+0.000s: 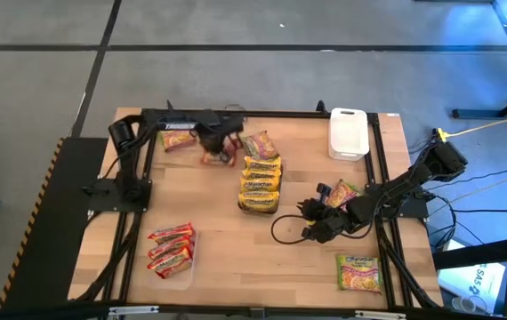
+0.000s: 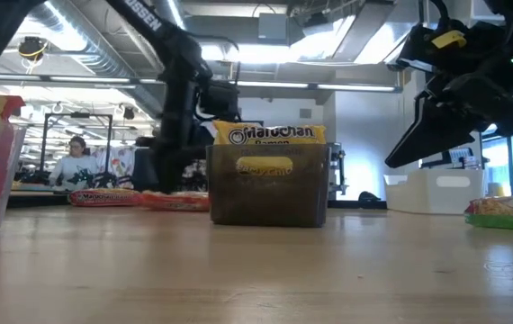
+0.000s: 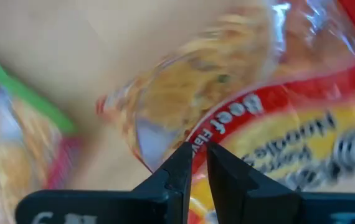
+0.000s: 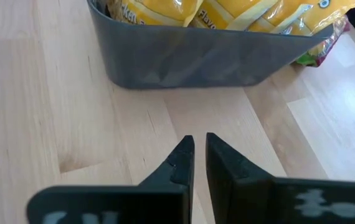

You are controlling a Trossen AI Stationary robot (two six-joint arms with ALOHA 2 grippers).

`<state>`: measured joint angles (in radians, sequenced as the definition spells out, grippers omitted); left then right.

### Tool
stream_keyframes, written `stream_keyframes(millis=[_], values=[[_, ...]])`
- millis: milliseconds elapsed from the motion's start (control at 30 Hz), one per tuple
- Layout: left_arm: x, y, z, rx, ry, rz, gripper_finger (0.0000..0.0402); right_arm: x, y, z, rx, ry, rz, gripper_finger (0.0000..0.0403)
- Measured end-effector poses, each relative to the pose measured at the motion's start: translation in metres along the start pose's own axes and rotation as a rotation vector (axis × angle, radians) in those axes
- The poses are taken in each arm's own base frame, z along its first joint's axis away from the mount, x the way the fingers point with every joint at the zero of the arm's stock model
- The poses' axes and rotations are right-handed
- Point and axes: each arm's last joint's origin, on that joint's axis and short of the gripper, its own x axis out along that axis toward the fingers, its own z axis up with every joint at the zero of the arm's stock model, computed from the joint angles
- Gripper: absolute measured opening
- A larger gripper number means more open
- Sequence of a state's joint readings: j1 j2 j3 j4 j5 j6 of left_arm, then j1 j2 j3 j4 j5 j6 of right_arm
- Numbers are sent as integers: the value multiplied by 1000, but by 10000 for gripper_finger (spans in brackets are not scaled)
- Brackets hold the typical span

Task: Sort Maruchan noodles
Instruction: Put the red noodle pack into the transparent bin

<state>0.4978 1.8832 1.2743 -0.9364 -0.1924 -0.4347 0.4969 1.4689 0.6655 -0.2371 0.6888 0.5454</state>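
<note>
Red beef packet is lying just under L gripper near table's far edge; fingers nearly closed, gripping nothing. R gripper, also near-closed and empty, is hovering by dark tray holding yellow packets at table centre. Clear tray w/ red packets is sitting at near-left.

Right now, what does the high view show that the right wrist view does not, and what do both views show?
Only the high view shows the white rectangular plastic tray, the clear tray of red packets, the green-and-pink crinkly packet near the table's front right, and the left gripper over a red packet. Only the right wrist view shows the right gripper's fingers nearly closed, holding nothing, over bare wood. Both show the dark plastic tray filled with yellow packets.
</note>
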Motion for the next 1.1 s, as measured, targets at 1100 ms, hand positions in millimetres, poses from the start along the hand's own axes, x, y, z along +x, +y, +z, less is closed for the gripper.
stream_keyframes(millis=[1100], values=[[-36, -116, -137, 366, 52, 153, 36, 0, 1, 0, 39, 6, 28, 17]])
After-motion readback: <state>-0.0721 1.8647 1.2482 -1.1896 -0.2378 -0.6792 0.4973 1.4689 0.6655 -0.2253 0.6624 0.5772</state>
